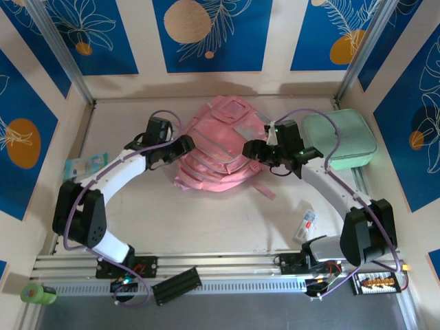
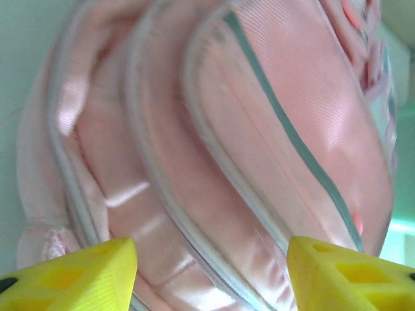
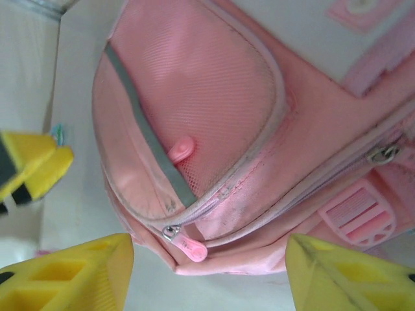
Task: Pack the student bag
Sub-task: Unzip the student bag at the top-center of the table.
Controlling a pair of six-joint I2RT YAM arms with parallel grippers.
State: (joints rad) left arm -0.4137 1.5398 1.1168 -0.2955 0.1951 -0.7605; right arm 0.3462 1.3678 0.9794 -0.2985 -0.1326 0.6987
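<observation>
- Left claw (image 2: 212, 259) is standing with its jaws spread well apart and is gripping nothing. Pink fabric is lying just ahead of its fingertips, not clamped between them.
- Right claw (image 3: 211, 253) is doing the same: jaws wide, nothing held, and it is pointing at a zipped front pocket just ahead of it.
- Between the two claws the student bag (image 1: 216, 148) is lying on the desk (image 1: 206, 213), with one claw hovering at each flank. I cannot tell whether either is touching the fabric.
- Just beyond the right claw's fingertips a pink zip pull (image 3: 189, 247) is hanging at the pocket's corner, and that zip is looking closed.
- Behind the right claw, past its wrist, a mint-green case (image 1: 340, 139) is sitting on the desk, apart from the bag.
- Judging by this, the step in hand is getting the bag opened or positioned. Nothing is showing as packed yet, so the task is looking early.
- Next move is probably calling for one claw pinning the fabric while the other is closing on a zip pull and drawing it along its track — the soft cloth is likely to bunch, so a steady, straight pull matters.
</observation>
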